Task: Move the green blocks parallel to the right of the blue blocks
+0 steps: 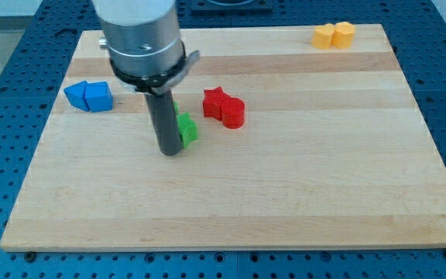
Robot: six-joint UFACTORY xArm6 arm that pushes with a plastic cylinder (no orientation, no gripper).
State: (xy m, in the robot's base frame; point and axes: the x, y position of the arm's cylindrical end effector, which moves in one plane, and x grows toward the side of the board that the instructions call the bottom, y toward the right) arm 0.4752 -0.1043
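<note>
In the camera view, my tip [171,153] of the straight dark rod, grasping nothing, is resting on the pale wooden board [285,194], touching the left side of the green blocks [187,128]. Their orientation is partly hidden. The blue blocks [88,96] are sitting at the view's left; the red star and cylinder blocks [224,107] just right.

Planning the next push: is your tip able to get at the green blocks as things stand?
Probably yes. My tip sits right against the green blocks on their left side in the view; nothing lies between, though the rod hides part of them.
</note>
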